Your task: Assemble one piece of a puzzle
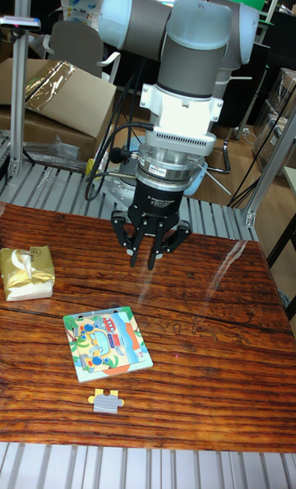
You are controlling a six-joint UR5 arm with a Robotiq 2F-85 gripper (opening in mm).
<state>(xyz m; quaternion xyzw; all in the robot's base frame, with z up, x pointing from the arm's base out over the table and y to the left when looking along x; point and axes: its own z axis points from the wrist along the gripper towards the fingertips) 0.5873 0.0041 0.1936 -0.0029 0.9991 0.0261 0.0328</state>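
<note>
Gripper (145, 260) hanging above the table (205, 325), fingers pointing down, tips drawn nearly together with only a narrow gap, nothing held. Below and slightly left of gripper: puzzle board (107, 343), flat, colourful, turned a little askew. Just beyond the board's near edge, still lower in the picture: loose piece (106, 401), grey with a yellow tab, lying flat, apart from the board by a thin strip of wood. Far left of gripper: gold packet (26, 273) near the table's left edge, well apart from board and piece. Nothing between gripper and board, nothing between board and piece. Dark reddish wood grain across the table, glossy, light streak to the right of gripper. Metal slats (57, 185) behind the table and along its near edge. Behind and left: cardboard box (57, 103) with crinkled foil, cables, a chair, a person seated. Green screen at top. Right of gripper: broad bare wood out to the right edge. Piece close to the near edge, little room beyond it; board with open wood to right and behind.
</note>
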